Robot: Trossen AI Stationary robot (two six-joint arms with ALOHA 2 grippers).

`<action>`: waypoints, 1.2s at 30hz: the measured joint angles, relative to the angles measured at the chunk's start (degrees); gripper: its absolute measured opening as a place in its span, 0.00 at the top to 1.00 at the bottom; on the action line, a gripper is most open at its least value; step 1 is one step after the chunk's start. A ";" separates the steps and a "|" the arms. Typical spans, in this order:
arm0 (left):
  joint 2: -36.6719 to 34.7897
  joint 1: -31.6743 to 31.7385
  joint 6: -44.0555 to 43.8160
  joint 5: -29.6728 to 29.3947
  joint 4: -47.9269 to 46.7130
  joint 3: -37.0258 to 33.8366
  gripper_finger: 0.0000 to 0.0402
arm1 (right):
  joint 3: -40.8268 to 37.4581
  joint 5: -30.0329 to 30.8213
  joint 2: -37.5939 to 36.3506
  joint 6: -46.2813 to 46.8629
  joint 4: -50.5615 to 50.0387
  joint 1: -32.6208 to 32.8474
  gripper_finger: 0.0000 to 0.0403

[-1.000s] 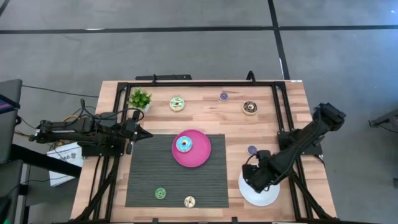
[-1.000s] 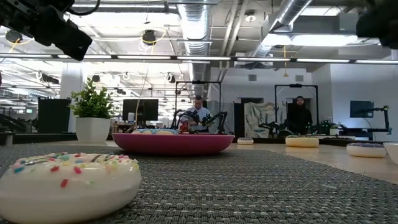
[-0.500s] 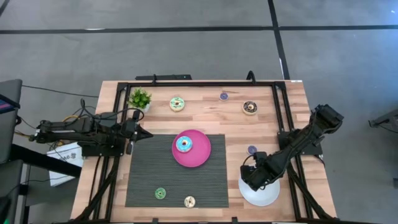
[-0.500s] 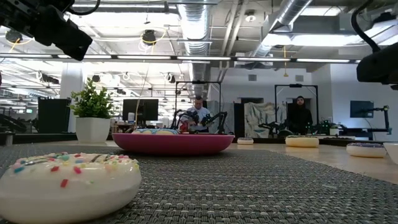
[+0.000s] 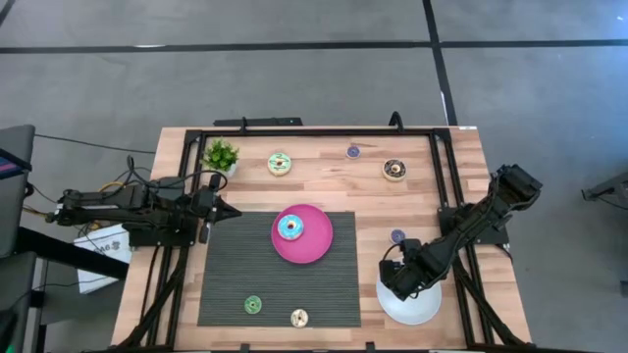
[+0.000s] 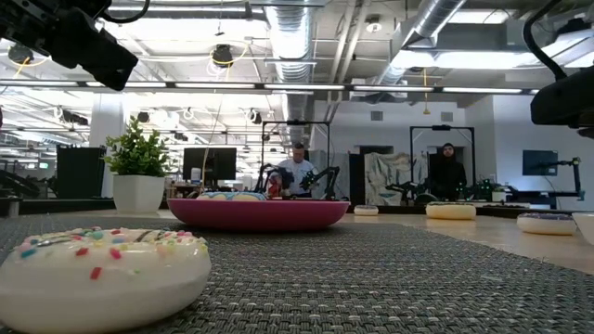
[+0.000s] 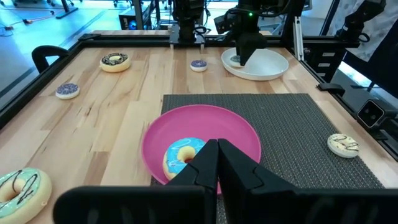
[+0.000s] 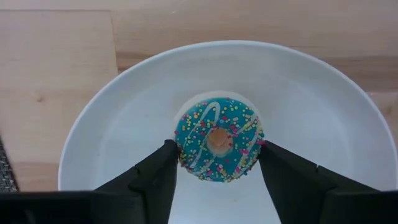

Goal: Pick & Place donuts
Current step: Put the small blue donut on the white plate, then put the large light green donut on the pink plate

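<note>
1. The left gripper [image 5: 229, 209] is waiting shut and empty at the pink plate's [image 5: 316, 250] left, just off the mat [image 5: 235, 270]. The risk here is small: if that arm swings toward the plate, its closed tips could be knocking the light-blue donut [image 5: 290, 228] lying in the pink plate.

2. The other donuts are lying scattered around the pink plate: a green one [image 5: 253, 305] and a cream one [image 5: 299, 317] on the mat in front of it, a white-green one [image 5: 280, 164] beside the potted plant [image 5: 221, 154] behind it, a purple one [image 5: 352, 152] and a chocolate one [image 5: 394, 169] farther behind and to its right, and another purple one [image 5: 397, 236] just right of it.

3. The right gripper [image 8: 216, 163] is hanging over the white plate [image 8: 323, 112], right of the pink plate. Its fingers [image 8: 152, 171] are standing partly apart, flanking a blue sprinkled donut [image 8: 217, 137] that is sitting in the white plate; they are lying right against its sides or just off them, and I cannot tell whether they are still pinching it.

4. If that gripper is lifting before the fingers are clear, the donut could be dragging up with one finger, tipping, or rolling to the plate's rim. A sideways pull-away could also be nudging it off centre.
</note>
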 joint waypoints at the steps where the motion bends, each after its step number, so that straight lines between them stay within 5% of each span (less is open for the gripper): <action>1: -0.01 0.00 0.00 -0.01 0.00 0.00 1.00 | 0.00 0.00 0.00 0.00 0.00 0.00 0.44; 11: 0.00 0.01 -0.04 -0.01 0.00 0.00 1.00 | 1.03 1.15 -3.17 -0.71 -1.97 0.00 0.37; 19: 0.02 0.02 -4.13 -0.49 0.16 0.00 1.00 | 4.26 15.13 -14.04 -7.58 -11.28 -1.36 0.39; 22: 1.06 0.00 -7.18 -0.49 0.54 0.07 1.00 | 4.15 19.76 -17.07 -17.85 -13.01 -4.79 0.43; 30: 10.47 -2.91 -12.83 -1.07 3.34 0.73 1.00 | 1.64 19.33 -22.40 -54.43 -11.54 -20.63 0.58; 36: 21.33 -10.85 -12.94 -11.13 4.43 7.68 1.00 | -3.60 13.61 -26.99 -73.38 -4.09 -28.73 0.76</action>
